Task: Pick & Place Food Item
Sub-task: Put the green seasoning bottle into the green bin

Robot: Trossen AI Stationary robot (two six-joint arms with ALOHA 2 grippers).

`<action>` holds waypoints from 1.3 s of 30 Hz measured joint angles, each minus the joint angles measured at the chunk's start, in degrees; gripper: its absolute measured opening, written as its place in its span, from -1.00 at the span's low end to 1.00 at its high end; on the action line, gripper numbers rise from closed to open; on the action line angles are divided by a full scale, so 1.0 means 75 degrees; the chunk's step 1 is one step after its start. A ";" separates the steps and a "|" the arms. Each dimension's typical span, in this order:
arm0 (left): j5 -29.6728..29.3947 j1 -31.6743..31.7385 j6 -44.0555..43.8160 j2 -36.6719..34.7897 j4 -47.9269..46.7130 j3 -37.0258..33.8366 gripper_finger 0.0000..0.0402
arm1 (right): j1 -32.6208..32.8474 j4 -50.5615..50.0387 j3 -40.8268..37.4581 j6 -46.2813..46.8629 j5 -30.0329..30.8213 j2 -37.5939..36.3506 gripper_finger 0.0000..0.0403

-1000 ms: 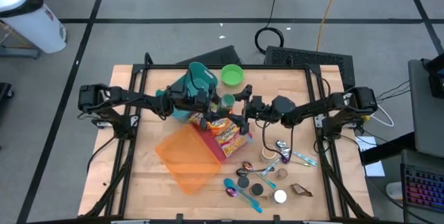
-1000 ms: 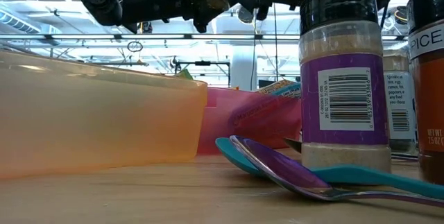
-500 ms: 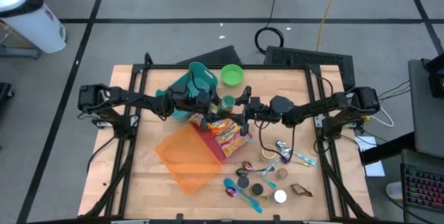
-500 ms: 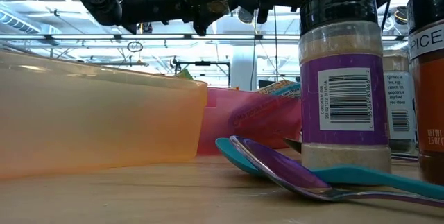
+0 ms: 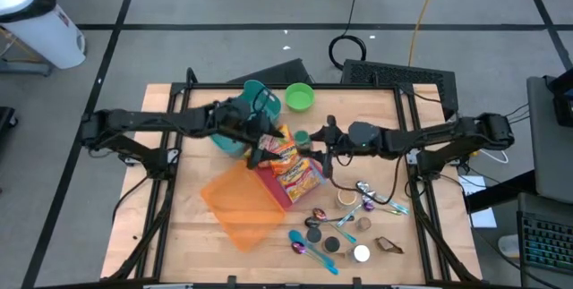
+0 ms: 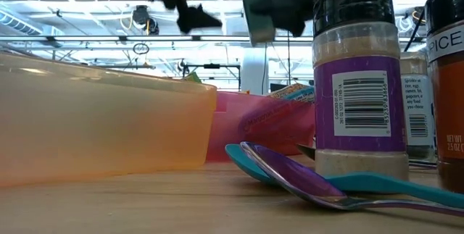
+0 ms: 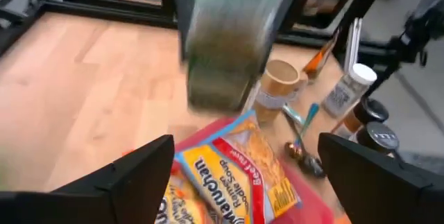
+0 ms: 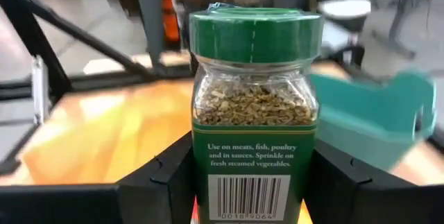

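the right gripper (image 8: 253, 203) clamps the herb jar (image 8: 254, 106) upright by its sides, lifted clear at table centre, lid free. the left gripper (image 7: 243, 175), jaws spread and empty, hovers at the jar's nine o'clock over the noodle packs (image 5: 291, 165), looking freshly released.
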 joint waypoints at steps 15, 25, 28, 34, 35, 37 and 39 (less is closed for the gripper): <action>-0.1024 -0.0338 0.1249 0.1723 -0.2220 0.2761 0.68 | 0.0192 0.0203 -0.0003 0.0129 -0.0020 0.0514 -0.07; -0.0890 -0.0329 0.1612 0.1944 -0.1762 0.2755 0.68 | 0.0239 0.0145 -0.0003 0.0067 -0.0006 0.0512 -0.07; -0.0781 -0.0323 0.1550 0.1944 -0.1741 0.2758 0.64 | 0.0241 0.0075 -0.0003 0.0067 -0.0006 0.0512 -0.07; -0.0487 -0.0324 0.1504 0.1947 -0.1716 0.2757 0.13 | 0.0239 0.0071 -0.0003 0.0063 -0.0006 0.0512 -0.07; -0.0442 -0.0324 0.1471 0.1947 -0.1710 0.2757 0.03 | 0.0239 0.0069 -0.0003 0.0069 -0.0006 0.0512 -0.07; -0.0390 -0.0324 0.1439 0.1946 -0.1673 0.2758 0.03 | 0.0239 0.0086 -0.0003 0.0076 -0.0003 0.0512 -0.07; -0.0401 -0.0296 0.1439 0.1869 -0.1678 0.2754 0.03 | 0.0239 0.0099 -0.0003 0.0074 -0.0002 0.0509 -0.07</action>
